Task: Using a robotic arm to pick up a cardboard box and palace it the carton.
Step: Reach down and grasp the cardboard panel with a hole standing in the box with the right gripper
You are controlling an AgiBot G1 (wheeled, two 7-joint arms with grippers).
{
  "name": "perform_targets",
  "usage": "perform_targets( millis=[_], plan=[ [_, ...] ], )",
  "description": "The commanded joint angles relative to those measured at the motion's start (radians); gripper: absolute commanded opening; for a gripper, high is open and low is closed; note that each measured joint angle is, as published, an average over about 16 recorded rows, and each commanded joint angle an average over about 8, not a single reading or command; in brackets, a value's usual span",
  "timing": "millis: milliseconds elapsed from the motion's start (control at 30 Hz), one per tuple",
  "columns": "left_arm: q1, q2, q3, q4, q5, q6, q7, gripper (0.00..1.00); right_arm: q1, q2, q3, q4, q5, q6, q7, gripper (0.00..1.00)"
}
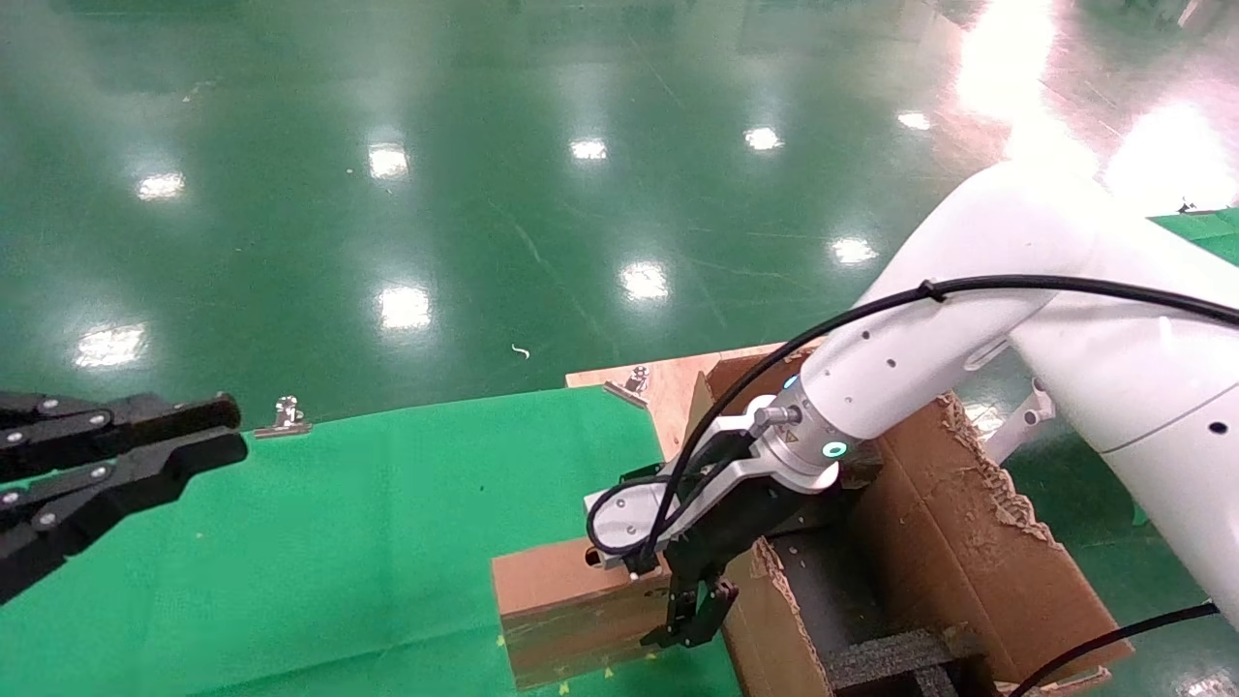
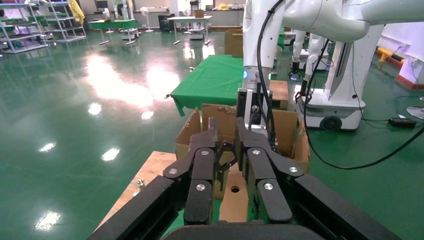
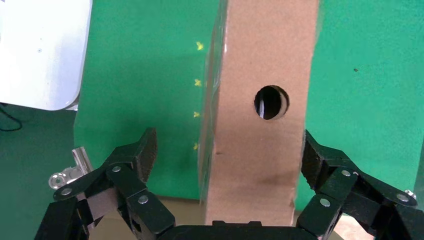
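Over the green cloth (image 1: 339, 542) in the head view, your right gripper (image 1: 692, 615) is hanging at the near-right end of the cardboard box (image 1: 571, 605), fingers pointing down, right beside the carton (image 1: 968, 542). The box is lying on the cloth, touching the carton's torn wall. Your left gripper (image 1: 208, 436) is hovering off to the left, well apart. From the left wrist, you are seeing the left fingers (image 2: 200, 165) with a narrow gap, holding nothing, the box (image 2: 234, 197) and carton (image 2: 287, 127) ahead. From the right wrist, your right gripper (image 3: 227, 155) is spread wide, straddling the box (image 3: 260, 135) with its round hole (image 3: 271, 102), pads not touching it.
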Motion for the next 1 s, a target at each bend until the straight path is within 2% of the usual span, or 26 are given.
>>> perform_targets(
  millis=[33, 1000],
  plan=[
    [0.000, 0.000, 0.000, 0.000, 0.000, 0.000, 0.000, 1.00, 0.001, -0.001, -0.002, -0.001, 0.000, 0.000, 0.000, 0.00],
    [0.000, 0.000, 0.000, 0.000, 0.000, 0.000, 0.000, 1.00, -0.008, 0.006, 0.012, 0.005, 0.006, 0.001, 0.000, 0.00]
  ],
)
